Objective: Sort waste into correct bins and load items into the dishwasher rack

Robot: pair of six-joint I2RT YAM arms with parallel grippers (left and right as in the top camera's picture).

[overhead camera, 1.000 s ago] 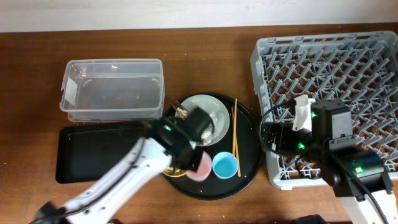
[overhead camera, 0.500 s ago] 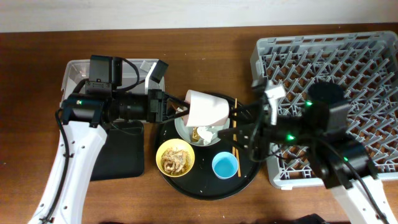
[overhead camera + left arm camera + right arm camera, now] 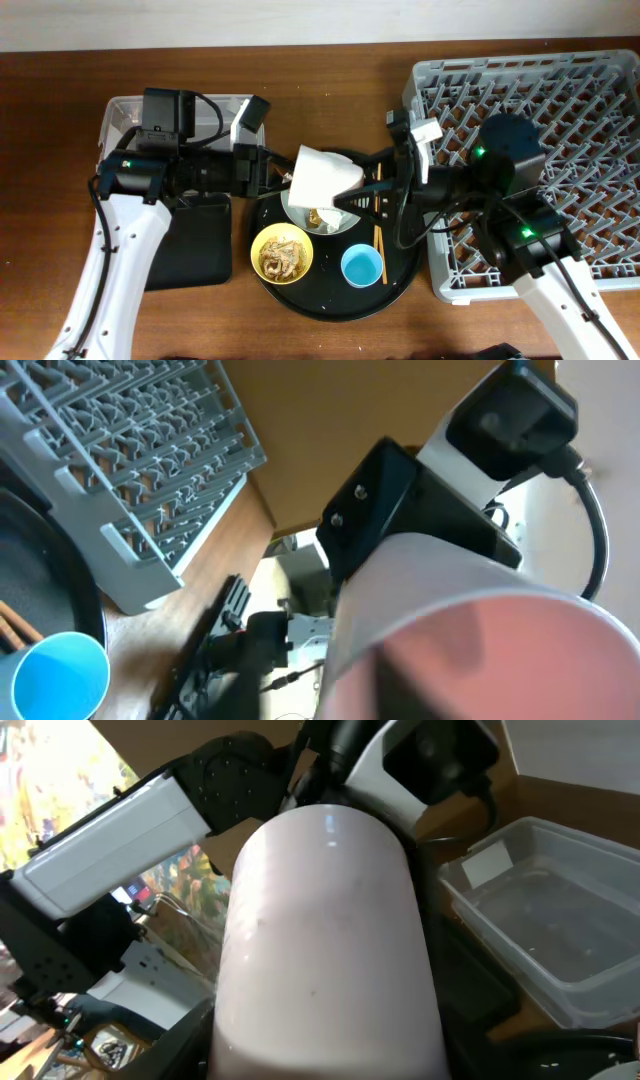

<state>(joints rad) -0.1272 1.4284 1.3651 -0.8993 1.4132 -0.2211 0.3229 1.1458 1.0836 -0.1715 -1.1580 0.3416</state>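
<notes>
The right arm slides in closer, and the right fingers [image 3: 368, 186] are up against the pink cup [image 3: 322, 177]. Gripping or loose, I can't tell. The left fingers [image 3: 280, 168] are easing open on the cup, tipped sideways above the round black tray [image 3: 325, 297]. The brown wooden counter [image 3: 330, 90] lies under the tray, with the dishwasher rack [image 3: 560, 110] right of it and a pale wall [image 3: 300, 20] behind.

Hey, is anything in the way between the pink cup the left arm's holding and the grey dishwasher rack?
Only the right arm's tool: it sits directly between the small pink cup and the large grey plastic dishwasher rack. Nothing else visible does.
</notes>
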